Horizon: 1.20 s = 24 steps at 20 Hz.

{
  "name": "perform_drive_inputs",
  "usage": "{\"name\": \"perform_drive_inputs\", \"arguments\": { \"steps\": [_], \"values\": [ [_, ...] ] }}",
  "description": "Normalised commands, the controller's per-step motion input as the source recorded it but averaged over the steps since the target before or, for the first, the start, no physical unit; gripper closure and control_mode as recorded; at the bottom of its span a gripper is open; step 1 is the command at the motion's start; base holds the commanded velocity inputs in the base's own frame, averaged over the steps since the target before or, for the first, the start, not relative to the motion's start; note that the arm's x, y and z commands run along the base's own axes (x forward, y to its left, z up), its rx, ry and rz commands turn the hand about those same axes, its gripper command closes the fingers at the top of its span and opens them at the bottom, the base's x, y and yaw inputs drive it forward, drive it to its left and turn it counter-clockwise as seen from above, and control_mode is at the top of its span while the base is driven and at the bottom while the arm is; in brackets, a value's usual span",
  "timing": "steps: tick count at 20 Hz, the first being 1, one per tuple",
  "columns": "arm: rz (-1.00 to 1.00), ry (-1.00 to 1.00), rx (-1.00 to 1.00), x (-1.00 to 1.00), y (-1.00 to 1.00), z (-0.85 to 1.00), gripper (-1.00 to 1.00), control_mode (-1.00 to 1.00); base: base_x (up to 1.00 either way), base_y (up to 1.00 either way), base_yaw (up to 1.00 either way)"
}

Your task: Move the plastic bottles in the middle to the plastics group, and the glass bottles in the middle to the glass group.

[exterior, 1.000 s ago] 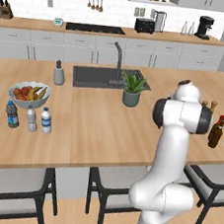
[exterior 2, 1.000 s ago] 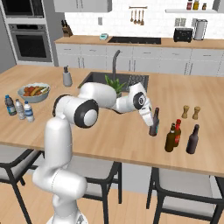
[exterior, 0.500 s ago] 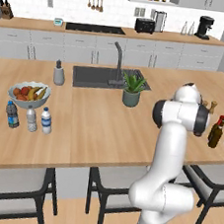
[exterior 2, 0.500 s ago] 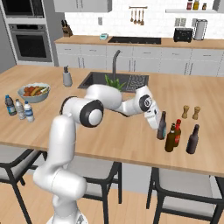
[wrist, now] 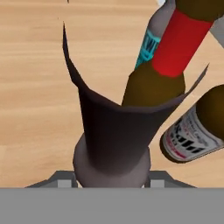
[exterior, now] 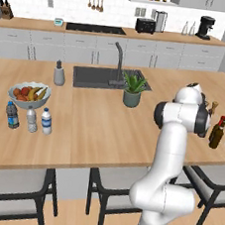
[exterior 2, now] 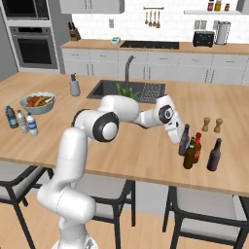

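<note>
A white robot arm reaches across a wooden kitchen desk [exterior 2: 146, 160], its pincer [exterior 2: 178, 138] clenched on the body of a dark maroon glass bottle [exterior 2: 184, 140] that it holds right beside the glass group at the desk's right end. In the hand view the held bottle [wrist: 114, 140] crowds the camera, with the red-capped brown bottle [wrist: 173, 61] and a near-black labelled bottle [wrist: 194, 131] close behind it.

The risk, judging from how tightly things stand, is a knock-on tumble: the held bottle sits just beside an amber-brown bottle [exterior 2: 189, 154] and the red-capped brown bottle [exterior 2: 197, 147], and a sideways drift on the way down, or a tilted release, could topple one into the next. Whether the bottle's base already rests on the wood cannot be told, so letting go too high could leave it rocking.

The near-black bottle [exterior 2: 214, 155] stands near the others on the far side, and two small wooden shakers [exterior 2: 212, 125] sit behind the group, near enough to be clipped as the arm pulls back. Well apart, at the desk's left end, three small plastic water bottles [exterior: 29, 118] stand in a row before a fruit bowl [exterior: 29, 94]. A potted plant [exterior: 133, 89] and soap dispenser [exterior: 60, 74] flank the sink [exterior: 101, 77], away from the arm's path.
</note>
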Motion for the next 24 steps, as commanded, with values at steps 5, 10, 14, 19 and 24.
{"name": "perform_drive_inputs", "arguments": {
  "steps": [5, 10, 14, 19, 24],
  "values": [
    [-0.01, 0.00, 0.00, 0.00, -0.12, -0.58, 1.00, -1.00, 0.00, 0.00, 0.00],
    [-0.01, 0.00, 0.00, 0.00, -0.03, -0.29, 1.00, -1.00, 0.00, 0.00, 0.00],
    [0.00, 0.00, 0.00, 0.00, 0.00, 0.00, 1.00, -1.00, 0.00, 0.00, 0.00],
    [0.00, 0.00, 0.00, 0.00, 0.00, 0.00, -1.00, -1.00, 0.00, 0.00, 0.00],
    [0.00, 0.00, 0.00, -0.01, 0.00, 0.00, -1.00, -1.00, 0.00, 0.00, 0.00]
  ]
}}
